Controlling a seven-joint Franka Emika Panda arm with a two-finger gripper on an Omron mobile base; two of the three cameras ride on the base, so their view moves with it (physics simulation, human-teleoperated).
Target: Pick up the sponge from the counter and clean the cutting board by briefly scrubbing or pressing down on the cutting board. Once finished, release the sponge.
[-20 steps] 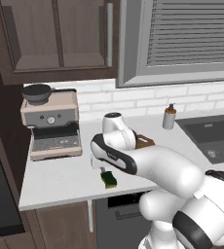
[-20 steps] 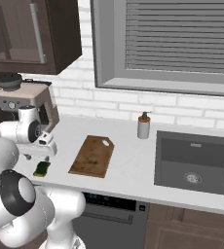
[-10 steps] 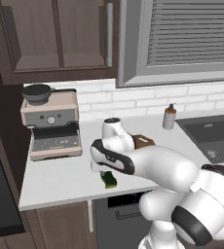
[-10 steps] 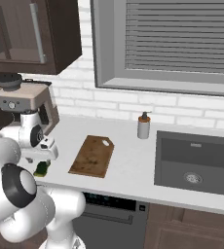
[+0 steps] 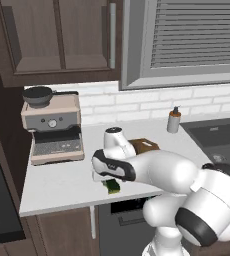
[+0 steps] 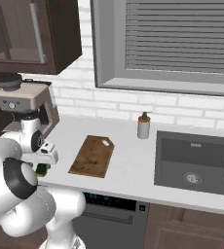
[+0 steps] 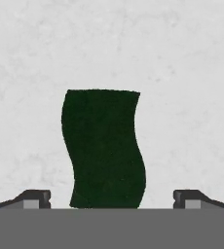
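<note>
The sponge [image 7: 105, 151] lies flat on the light counter [image 7: 182, 73], its dark green top facing the hand view. My gripper [image 7: 111, 198] hovers right over it, open, with one fingertip on each side and a clear gap to the sponge. From the left base view the sponge [image 5: 112, 186] peeks out near the counter's front edge under my hand [image 5: 104, 170], showing its yellow layer. In the right base view a bit of the sponge [image 6: 41, 169] shows beneath the hand. The brown cutting board [image 6: 91, 155] lies to the right of the sponge on the counter [image 6: 128, 170].
A coffee machine [image 5: 52, 127] stands at the back left of the counter. A soap bottle [image 6: 143, 126] stands by the wall next to the dark sink [image 6: 194, 163]. The counter's front edge runs just before the sponge.
The hand has come down closer over the sponge. The sponge and cutting board have not moved, and the jaws stay wide.
</note>
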